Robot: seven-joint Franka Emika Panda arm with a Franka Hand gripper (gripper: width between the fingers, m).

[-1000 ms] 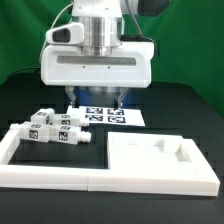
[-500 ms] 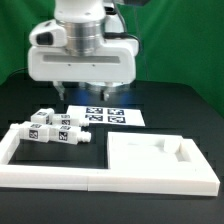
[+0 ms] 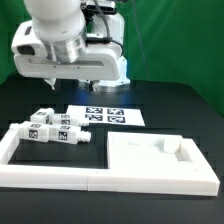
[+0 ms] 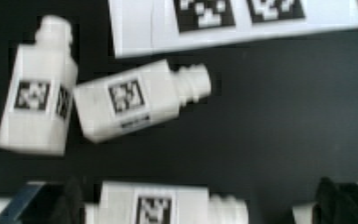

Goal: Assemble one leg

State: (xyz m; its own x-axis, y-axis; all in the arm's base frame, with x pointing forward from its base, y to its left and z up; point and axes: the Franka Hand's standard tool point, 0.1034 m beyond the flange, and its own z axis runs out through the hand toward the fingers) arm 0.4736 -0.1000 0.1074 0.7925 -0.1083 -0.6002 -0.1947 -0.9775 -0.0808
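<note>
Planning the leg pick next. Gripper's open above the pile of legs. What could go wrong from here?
1. The legs lie packed close at different angles, so the open gripper descending on one could knock another.
2. In the wrist view the tilted leg lies close beside its neighbour. A finger may not fit between them, or an off-axis grasp may twist it.
3. The wrist view is blurred, so tag reading may be poor.
</note>
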